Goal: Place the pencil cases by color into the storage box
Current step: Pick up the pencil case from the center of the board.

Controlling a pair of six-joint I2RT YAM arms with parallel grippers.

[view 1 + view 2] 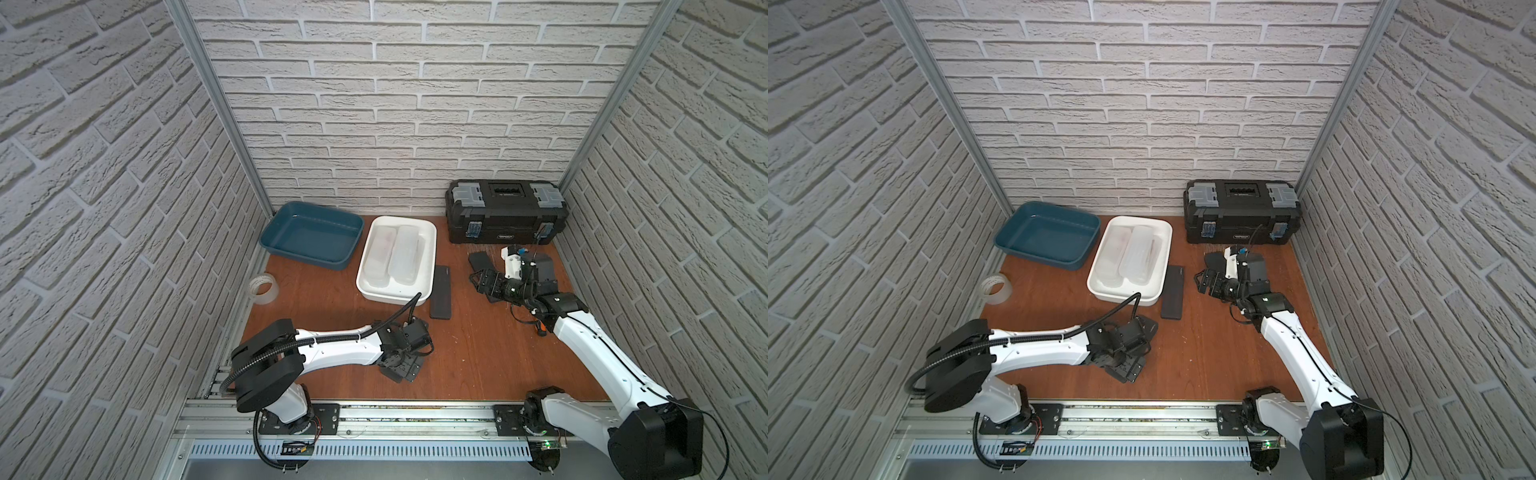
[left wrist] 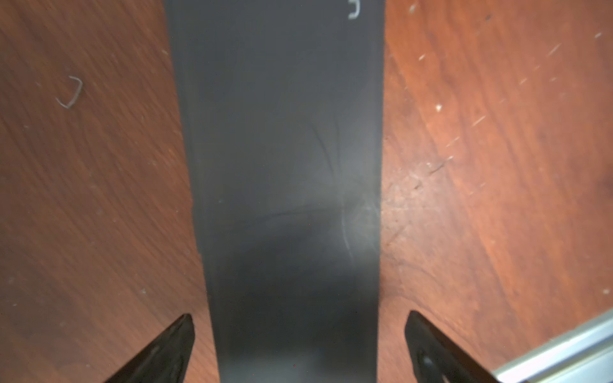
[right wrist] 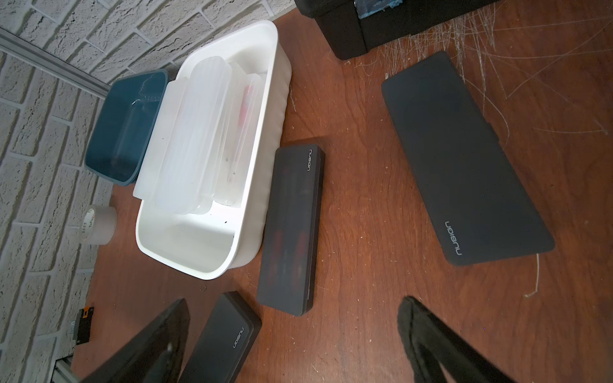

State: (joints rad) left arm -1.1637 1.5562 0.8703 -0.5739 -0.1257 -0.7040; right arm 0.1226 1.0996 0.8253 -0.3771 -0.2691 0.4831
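Several frosted white pencil cases [image 1: 401,253] lie stacked in the white storage box [image 1: 370,291]. The blue storage box [image 1: 311,237] holds nothing. One black pencil case [image 1: 441,291] lies on the table along the white box's right side. A second black case [image 1: 482,261] lies near the toolbox, just beyond my right gripper [image 1: 478,280], which hovers open and empty [image 3: 294,301]. My left gripper [image 1: 401,370] is low over a third black case [image 2: 285,165]. Its open fingers [image 2: 179,335] straddle the case's width without touching it.
A black toolbox [image 1: 505,212] stands at the back right against the wall. A clear tape roll [image 1: 264,289] sits at the table's left edge. Brick walls close in three sides. A metal rail [image 1: 374,415] runs along the front.
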